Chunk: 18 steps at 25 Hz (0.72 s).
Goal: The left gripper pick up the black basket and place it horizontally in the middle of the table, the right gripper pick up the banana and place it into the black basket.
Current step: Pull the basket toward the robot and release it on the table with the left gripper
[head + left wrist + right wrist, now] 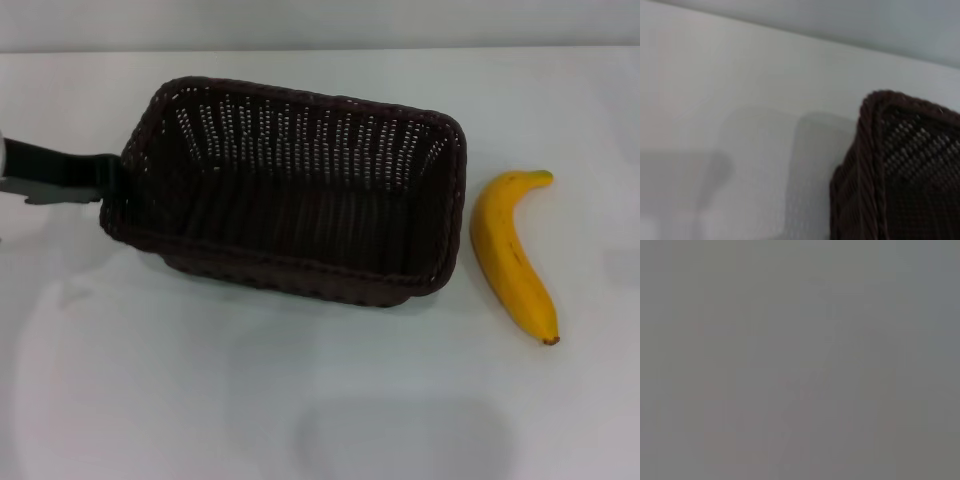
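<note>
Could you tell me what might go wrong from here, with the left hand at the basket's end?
The left hand meets the black basket only at one short end, so the long basket could swing or tip if moved. The banana lies on the table close beside the basket's far end; a swing could knock it. The right hand is not in view.
</note>
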Each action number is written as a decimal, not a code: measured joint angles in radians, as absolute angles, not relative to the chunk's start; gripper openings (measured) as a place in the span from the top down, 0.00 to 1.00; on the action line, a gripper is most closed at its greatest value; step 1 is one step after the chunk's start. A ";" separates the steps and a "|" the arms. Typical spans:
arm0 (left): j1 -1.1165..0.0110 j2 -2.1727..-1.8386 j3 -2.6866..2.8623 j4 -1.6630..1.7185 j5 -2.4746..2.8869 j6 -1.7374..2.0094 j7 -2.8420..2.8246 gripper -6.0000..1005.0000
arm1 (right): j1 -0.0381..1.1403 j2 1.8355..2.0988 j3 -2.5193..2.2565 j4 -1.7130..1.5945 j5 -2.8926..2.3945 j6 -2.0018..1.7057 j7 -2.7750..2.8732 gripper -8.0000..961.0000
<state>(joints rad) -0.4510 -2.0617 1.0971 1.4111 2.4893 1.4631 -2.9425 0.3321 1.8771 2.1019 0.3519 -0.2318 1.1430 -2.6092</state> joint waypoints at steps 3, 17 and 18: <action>-0.458 -2.049 1.057 1.406 2.476 1.521 -2.920 0.79 | 0.335 1.882 2.103 0.353 -0.230 1.140 -2.609 0.12; -0.610 -1.920 0.851 1.024 2.414 1.567 -2.470 0.47 | 0.328 1.923 2.103 0.361 -0.229 1.139 -2.609 0.12; -0.628 -1.909 0.826 0.988 2.418 1.558 -2.441 0.43 | 0.328 1.925 2.103 0.361 -0.230 1.139 -2.609 0.12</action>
